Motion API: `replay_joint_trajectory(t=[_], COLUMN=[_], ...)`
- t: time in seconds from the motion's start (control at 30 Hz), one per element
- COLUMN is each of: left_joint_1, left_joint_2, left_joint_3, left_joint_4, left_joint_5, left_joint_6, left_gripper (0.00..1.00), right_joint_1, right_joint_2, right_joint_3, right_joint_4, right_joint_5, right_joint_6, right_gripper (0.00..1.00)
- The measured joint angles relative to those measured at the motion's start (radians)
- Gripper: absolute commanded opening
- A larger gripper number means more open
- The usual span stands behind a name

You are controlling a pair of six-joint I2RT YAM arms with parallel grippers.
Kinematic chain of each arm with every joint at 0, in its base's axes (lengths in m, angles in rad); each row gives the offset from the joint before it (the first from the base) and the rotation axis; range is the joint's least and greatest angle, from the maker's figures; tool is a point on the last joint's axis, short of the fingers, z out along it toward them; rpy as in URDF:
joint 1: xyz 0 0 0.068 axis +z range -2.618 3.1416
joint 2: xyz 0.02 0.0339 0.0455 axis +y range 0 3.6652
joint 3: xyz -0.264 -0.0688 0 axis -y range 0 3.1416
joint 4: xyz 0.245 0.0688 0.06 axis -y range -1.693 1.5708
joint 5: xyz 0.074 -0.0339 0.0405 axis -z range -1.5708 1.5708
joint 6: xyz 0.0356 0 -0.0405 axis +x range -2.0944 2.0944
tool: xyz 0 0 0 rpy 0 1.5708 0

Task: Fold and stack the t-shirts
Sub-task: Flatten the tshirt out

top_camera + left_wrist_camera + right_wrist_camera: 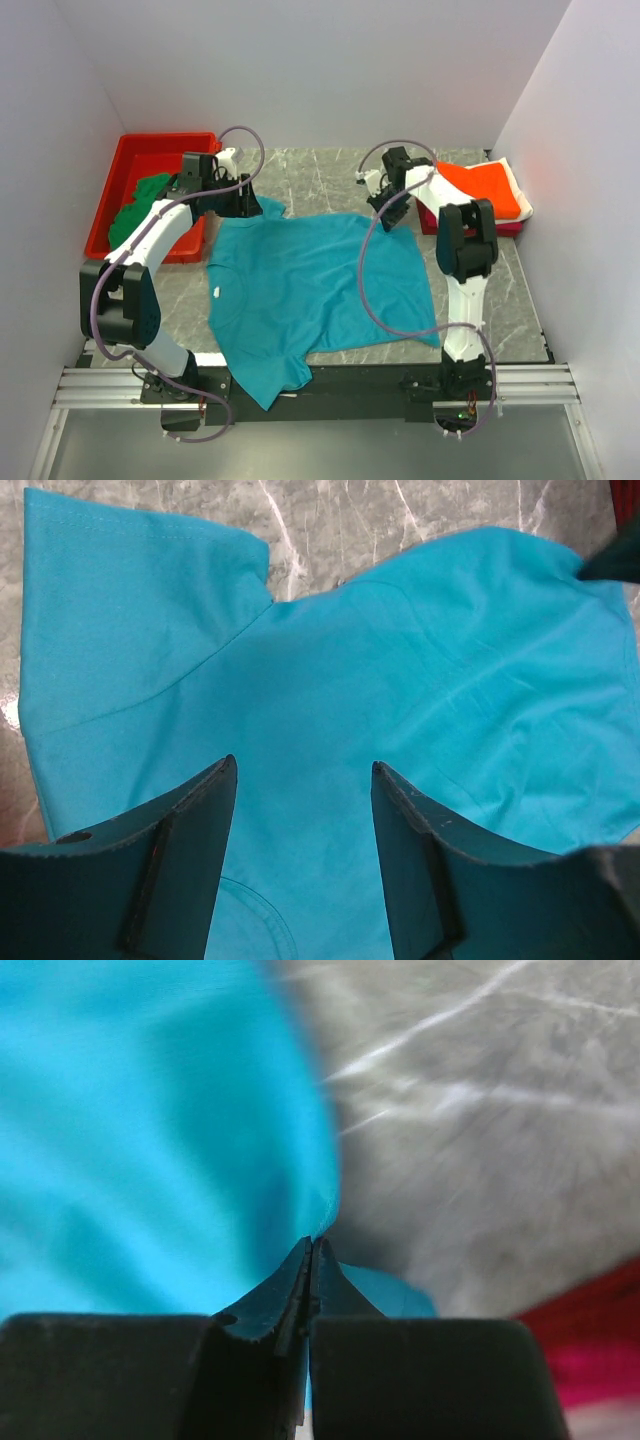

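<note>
**A:** Which step is in hand?

**B:** Starting to fold, I'd judge. The teal t-shirt (320, 285) lies flat on the bench (500, 300) with its collar toward 9 o'clock. Its near sleeve drapes over the bench edge at 6 o'clock, and no fold is made yet.

**A:** And the jaws?

**B:** The right gripper (312, 1250) is at the far hem corner, around 1 o'clock, with its jaws pressed together, pinching teal cloth. The left gripper (303, 770) hovers over the far sleeve at 11 o'clock. Its jaws are spread wide and hold nothing.

**A:** Next move?

**B:** Probably the right will fold its corner of the shirt in toward the middle, while the left stays open over the far sleeve.

**A:** Beyond them?

**B:** A dark green shirt (148, 195) sits in the red bin (150, 150) at 10 o'clock. A folded orange shirt (490, 185) tops the stack at 2 o'clock.
</note>
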Motion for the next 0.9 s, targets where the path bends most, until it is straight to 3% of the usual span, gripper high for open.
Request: replay_joint_trajectory(t=[0.13,0.2,0.23,0.4,0.57,0.9], left_joint_1=[0.000,0.000,0.000,0.000,0.000,0.000], left_joint_2=[0.000,0.000,-0.001,-0.021,-0.088,-0.116], left_joint_3=[0.000,0.000,0.000,-0.002,-0.018,-0.018], left_joint_4=[0.000,0.000,0.000,-0.001,0.002,0.020], left_joint_5=[0.000,-0.002,-0.003,-0.042,-0.104,-0.125], left_joint_6=[0.001,0.003,0.004,0.016,0.019,0.026], left_gripper=[0.62,0.62,0.62,0.62,0.63,0.63], right_joint_1=[0.086,0.146,0.180,0.360,0.362,0.163], right_joint_2=[-0.225,-0.345,-0.397,-0.558,-0.569,-0.529], right_joint_3=[-0.134,-0.189,-0.213,-0.404,-0.532,-0.404], right_joint_4=[0.040,0.059,0.060,0.063,0.015,0.054], right_joint_5=[0.019,-0.001,-0.017,-0.144,-0.185,-0.141], right_joint_6=[0.011,0.010,0.005,-0.048,-0.078,-0.043], right_gripper=[0.00,0.13,0.25,0.51,0.53,0.49])
